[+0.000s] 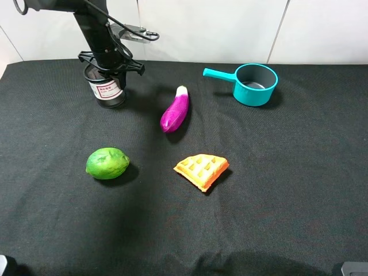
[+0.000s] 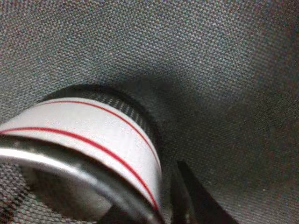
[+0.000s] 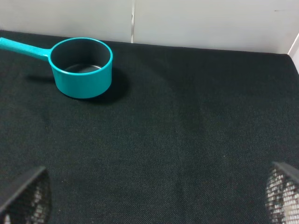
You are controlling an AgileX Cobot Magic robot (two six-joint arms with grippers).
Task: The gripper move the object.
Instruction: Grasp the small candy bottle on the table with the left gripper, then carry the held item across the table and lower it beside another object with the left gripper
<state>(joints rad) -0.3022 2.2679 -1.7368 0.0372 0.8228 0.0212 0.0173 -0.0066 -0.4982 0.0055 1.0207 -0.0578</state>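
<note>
The object, a small black wire-mesh cup (image 1: 108, 91) with a white red-printed label, stands on the black cloth at the back left. My left gripper (image 1: 110, 64) comes down on it from above, its black claws shut on the cup's rim. In the left wrist view the cup (image 2: 93, 135) fills the near field, with its metal rim and red-lined label, and one dark finger (image 2: 192, 201) lies beside it. My right gripper (image 3: 154, 186) is open over bare cloth, its mesh-padded fingers far apart with nothing between them.
A teal saucepan (image 1: 255, 84) with a handle sits at the back right, also in the right wrist view as the saucepan (image 3: 83, 66). A purple eggplant (image 1: 175, 109) lies mid-table, a green lime (image 1: 107, 163) front left, and an orange waffle wedge (image 1: 201, 169) front centre.
</note>
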